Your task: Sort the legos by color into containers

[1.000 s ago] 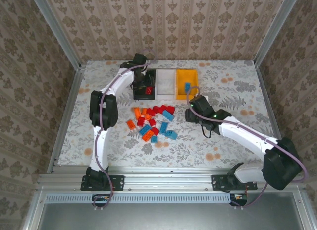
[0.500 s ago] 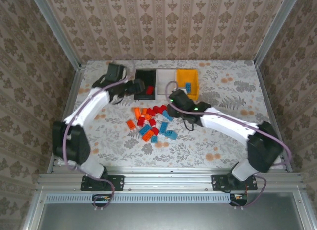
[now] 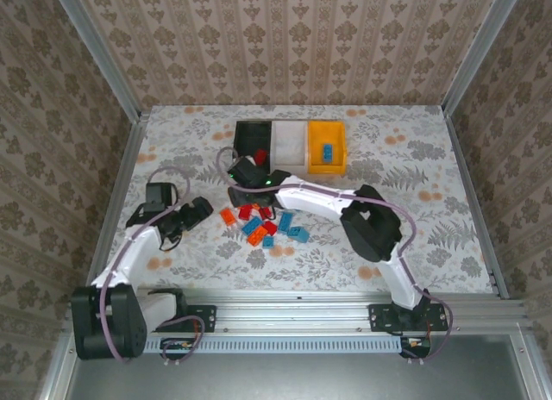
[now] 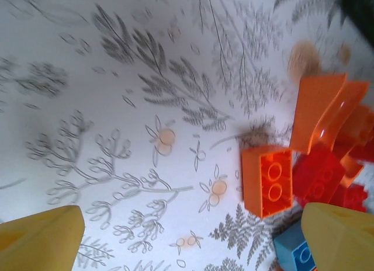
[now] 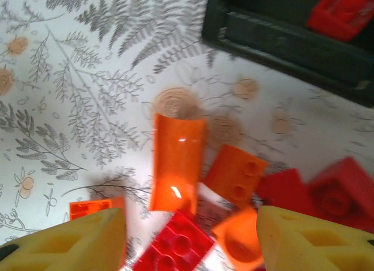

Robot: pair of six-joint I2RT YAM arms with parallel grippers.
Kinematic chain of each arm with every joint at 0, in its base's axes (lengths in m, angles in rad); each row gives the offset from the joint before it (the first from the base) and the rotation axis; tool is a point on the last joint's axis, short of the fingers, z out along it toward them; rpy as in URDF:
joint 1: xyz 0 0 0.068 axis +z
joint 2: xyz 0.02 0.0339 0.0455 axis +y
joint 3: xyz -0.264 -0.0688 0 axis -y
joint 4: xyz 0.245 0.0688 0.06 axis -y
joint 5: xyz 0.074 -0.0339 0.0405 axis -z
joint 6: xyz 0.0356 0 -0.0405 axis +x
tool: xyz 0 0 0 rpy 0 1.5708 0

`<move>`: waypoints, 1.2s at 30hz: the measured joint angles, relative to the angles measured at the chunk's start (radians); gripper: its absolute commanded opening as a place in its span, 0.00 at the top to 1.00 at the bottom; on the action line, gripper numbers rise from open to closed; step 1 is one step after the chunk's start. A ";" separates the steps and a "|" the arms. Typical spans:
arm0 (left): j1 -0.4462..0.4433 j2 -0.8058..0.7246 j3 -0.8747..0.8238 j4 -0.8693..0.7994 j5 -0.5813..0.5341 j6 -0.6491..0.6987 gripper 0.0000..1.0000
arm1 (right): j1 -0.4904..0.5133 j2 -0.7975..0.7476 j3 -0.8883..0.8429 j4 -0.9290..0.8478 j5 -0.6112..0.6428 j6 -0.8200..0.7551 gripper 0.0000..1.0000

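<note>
The legos (image 3: 263, 221) lie in a loose red, orange and blue pile at mid-table. My left gripper (image 3: 199, 208) hangs open just left of the pile. In the left wrist view its fingertips (image 4: 42, 236) stand wide apart over bare cloth, and an orange brick (image 4: 269, 180) lies just inside the right one. My right gripper (image 3: 246, 190) is open over the pile's far left end. A red brick (image 5: 175, 245) and a curved orange piece (image 5: 177, 163) lie on the table between its fingers (image 5: 315, 242). The containers stand behind the pile: black (image 3: 244, 134), white (image 3: 291, 144), orange-yellow (image 3: 327, 165).
A red brick (image 3: 261, 156) lies in the black bin and a blue brick (image 3: 327, 151) in the orange-yellow one. The black bin's wall (image 5: 280, 40) is close above the right gripper's pile end. The right arm (image 3: 319, 196) stretches across the pile's far side.
My left arm swung from the black bin back to the table's left and its gripper opened. My right arm swept left from beside the orange-yellow bin to the pile's far left end.
</note>
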 measured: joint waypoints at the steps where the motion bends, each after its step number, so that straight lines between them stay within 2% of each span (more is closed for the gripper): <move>1: 0.011 -0.022 -0.004 0.000 -0.004 -0.003 0.00 | 0.006 0.028 0.029 -0.005 0.001 -0.003 0.36; 8: 0.035 -0.142 -0.074 -0.004 0.016 -0.040 0.00 | 0.006 0.213 0.237 -0.088 0.055 -0.023 0.35; 10: 0.035 -0.150 -0.086 -0.010 0.027 -0.046 0.00 | 0.005 0.247 0.292 -0.107 0.073 -0.031 0.37; 14: 0.035 -0.151 -0.089 -0.019 0.042 -0.051 0.00 | 0.005 0.310 0.383 -0.134 0.084 -0.048 0.51; 20: 0.035 -0.158 -0.088 -0.026 0.045 -0.055 0.00 | 0.005 0.314 0.392 -0.149 0.096 -0.050 0.56; 24: 0.035 -0.154 -0.087 -0.026 0.050 -0.055 0.00 | 0.005 0.317 0.396 -0.153 0.096 -0.049 0.49; 26: 0.035 -0.149 -0.085 -0.026 0.052 -0.055 0.00 | 0.005 0.318 0.398 -0.153 0.095 -0.050 0.48; 31: 0.035 -0.149 -0.082 -0.029 0.056 -0.055 0.00 | 0.005 0.322 0.402 -0.154 0.097 -0.051 0.62; 36: 0.035 -0.149 -0.081 -0.034 0.057 -0.055 0.00 | 0.007 0.322 0.402 -0.153 0.102 -0.053 0.66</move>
